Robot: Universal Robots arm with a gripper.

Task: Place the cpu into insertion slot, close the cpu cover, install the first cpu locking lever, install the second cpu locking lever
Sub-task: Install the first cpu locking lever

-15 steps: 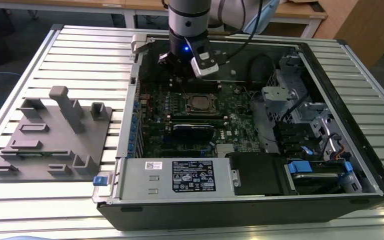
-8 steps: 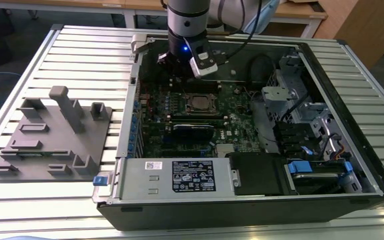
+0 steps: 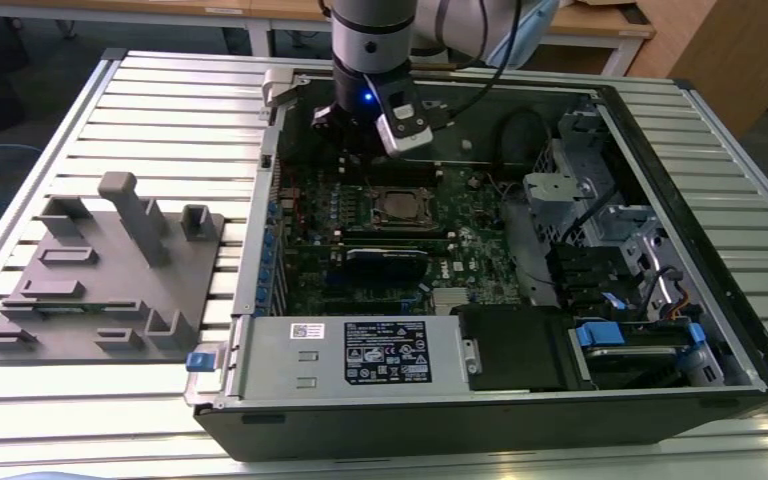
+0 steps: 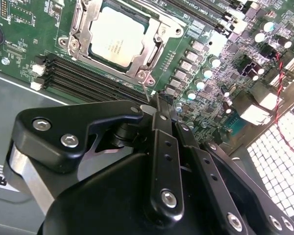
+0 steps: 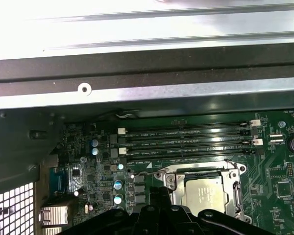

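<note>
Print on cpu (image 4: 118,36), label sticker (image 3: 387,352): none legible.

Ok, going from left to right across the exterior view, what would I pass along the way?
Grey moulded fixture block → small blue tab → cpu → silvery metal bracket → blue drive latch.

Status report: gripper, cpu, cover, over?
Gripper shut, close by cpu cover corner. Cpu seated, cover down around it. No obstruction seen.
</note>
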